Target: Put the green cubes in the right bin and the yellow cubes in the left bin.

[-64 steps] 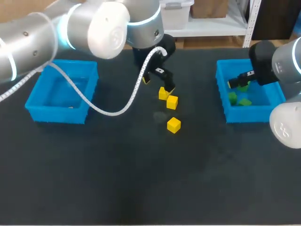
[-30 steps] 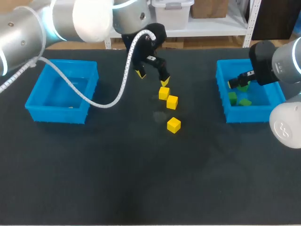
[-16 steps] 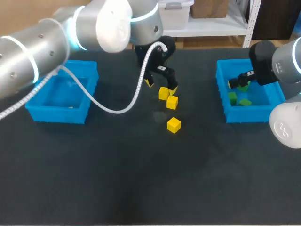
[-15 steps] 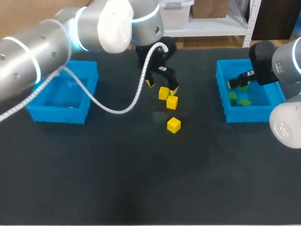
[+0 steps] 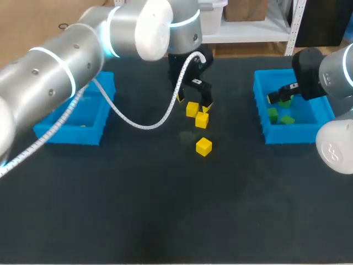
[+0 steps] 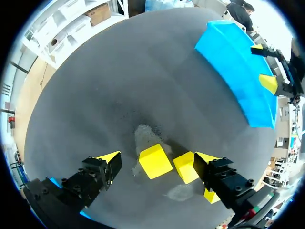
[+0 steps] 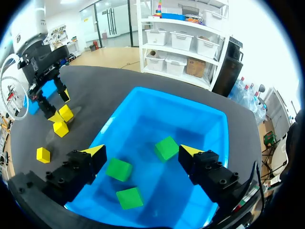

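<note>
Three yellow cubes lie mid-table: a far one [image 5: 192, 109], a middle one [image 5: 202, 120] and a near one [image 5: 203, 146]. My left gripper [image 5: 193, 104] stands open low over the far cube, one finger on each side. In the left wrist view that cube [image 6: 155, 161] lies between the open fingers of the left gripper [image 6: 158, 159], apart from both, and the middle cube [image 6: 186, 167] sits against one finger. My right gripper [image 7: 142, 151] hangs open above the right bin [image 7: 157, 93], which holds three green cubes [image 7: 167, 148] [image 7: 118, 169] [image 7: 129, 197].
The blue left bin [image 5: 71, 116] stands at the table's left, partly behind my left arm, whose white cable loops across the mat. The blue right bin [image 5: 263, 113] stands at the right. Dark mat stretches across the near half of the table.
My left gripper has moved right and down from up-left of the cubes, so its fingers now straddle the far yellow cube. The right arm and all the cubes have stayed put.
</note>
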You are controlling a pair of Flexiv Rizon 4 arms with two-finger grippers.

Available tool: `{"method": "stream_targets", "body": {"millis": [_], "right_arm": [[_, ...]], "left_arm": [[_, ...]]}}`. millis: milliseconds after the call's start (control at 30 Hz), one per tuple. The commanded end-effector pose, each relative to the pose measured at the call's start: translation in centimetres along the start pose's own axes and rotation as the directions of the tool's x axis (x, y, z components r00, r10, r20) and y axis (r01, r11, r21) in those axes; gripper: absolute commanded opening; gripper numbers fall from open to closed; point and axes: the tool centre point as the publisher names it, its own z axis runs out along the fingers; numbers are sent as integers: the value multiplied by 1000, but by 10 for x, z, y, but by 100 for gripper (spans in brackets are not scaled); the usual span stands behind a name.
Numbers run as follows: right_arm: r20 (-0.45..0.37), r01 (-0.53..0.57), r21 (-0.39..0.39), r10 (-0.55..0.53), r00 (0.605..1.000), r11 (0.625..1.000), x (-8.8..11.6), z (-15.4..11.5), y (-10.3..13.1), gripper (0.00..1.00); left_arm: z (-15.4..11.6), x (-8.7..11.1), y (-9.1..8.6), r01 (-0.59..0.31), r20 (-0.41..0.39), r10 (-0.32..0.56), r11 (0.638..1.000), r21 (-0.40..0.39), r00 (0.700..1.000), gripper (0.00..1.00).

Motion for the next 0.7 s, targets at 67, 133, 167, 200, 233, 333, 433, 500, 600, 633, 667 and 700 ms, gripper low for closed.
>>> {"method": "stream_targets", "body": {"millis": [67,133,167,200,233,333,433,500,600,633,667,700], "right_arm": [[-1,0,-1,0,1000,1000,0,-1,0,100],[-1,0,-1,0,1000,1000,0,-1,0,100],[-1,0,-1,0,1000,1000,0,-1,0,100],[-1,0,-1,0,1000,1000,0,-1,0,100],[-1,0,-1,0,1000,1000,0,-1,0,100],[-1,0,-1,0,1000,1000,0,-1,0,100],[-1,0,-1,0,1000,1000,0,-1,0,100],[-1,0,-1,0,1000,1000,0,-1,0,100],[-1,0,-1,0,1000,1000,0,-1,0,100],[-1,0,-1,0,1000,1000,0,-1,0,100],[-1,0,-1,0,1000,1000,0,-1,0,100],[-1,0,-1,0,1000,1000,0,-1,0,100]], "left_arm": [[4,-7,-3,-8,-91,7,1000,-10,996,100],[6,-7,-3,-13,-103,10,1000,-26,995,100],[7,-7,-3,-14,-105,11,1000,-27,994,100],[8,-6,-4,-14,-107,11,1000,-27,994,84],[8,-6,-4,-14,-108,11,1000,-27,994,51],[9,-6,-4,-13,-113,10,999,-30,994,35],[10,-5,-4,-13,-121,8,999,-37,993,0],[10,-5,-3,-12,-127,7,999,-39,992,10],[10,-5,-3,-11,-128,6,999,-42,992,100],[10,-4,-3,-11,-128,5,999,-43,992,100],[9,-4,-2,-10,-127,5,999,-44,992,100],[9,-4,-2,-10,-127,4,999,-45,992,100]]}}
